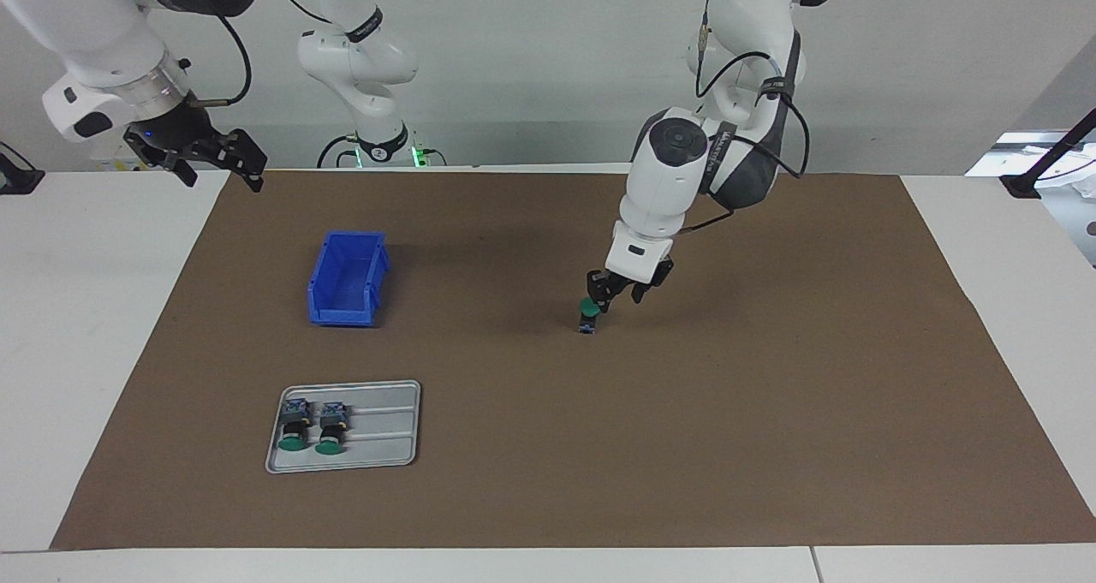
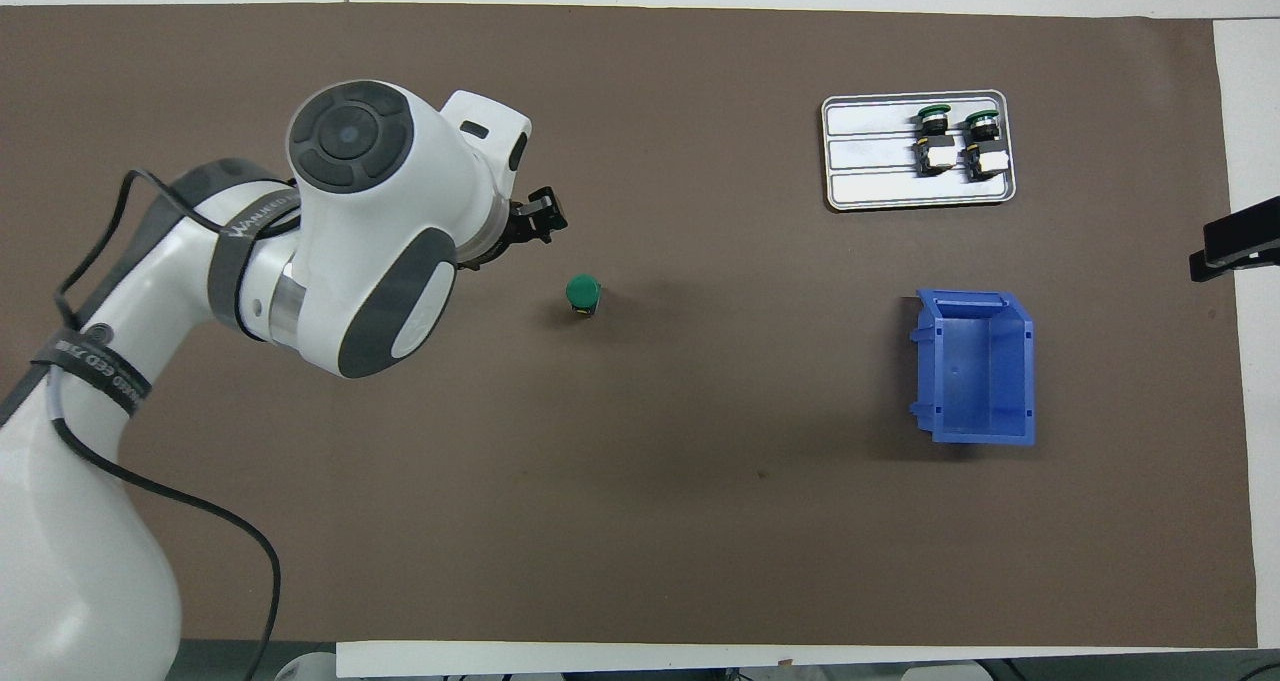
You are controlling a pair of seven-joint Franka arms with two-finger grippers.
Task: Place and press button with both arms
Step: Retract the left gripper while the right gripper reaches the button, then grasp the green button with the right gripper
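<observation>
One green-capped button (image 1: 587,314) stands upright, cap up, on the brown mat near the table's middle; it also shows in the overhead view (image 2: 582,292). My left gripper (image 1: 618,293) is raised well above the table, toward the left arm's end, open and holding nothing; its fingertips are well clear of the cap. In the overhead view the left gripper (image 2: 537,218) is mostly hidden by its own arm. My right gripper (image 1: 216,162) waits, open and empty, raised near the middle of the mat's edge at the right arm's end.
A grey tray (image 1: 385,446) (image 2: 870,166), farther from the robots, holds two more buttons (image 1: 295,425) (image 1: 331,427) lying on their sides. An empty blue bin (image 1: 347,279) (image 2: 975,366) stands nearer to the robots than the tray.
</observation>
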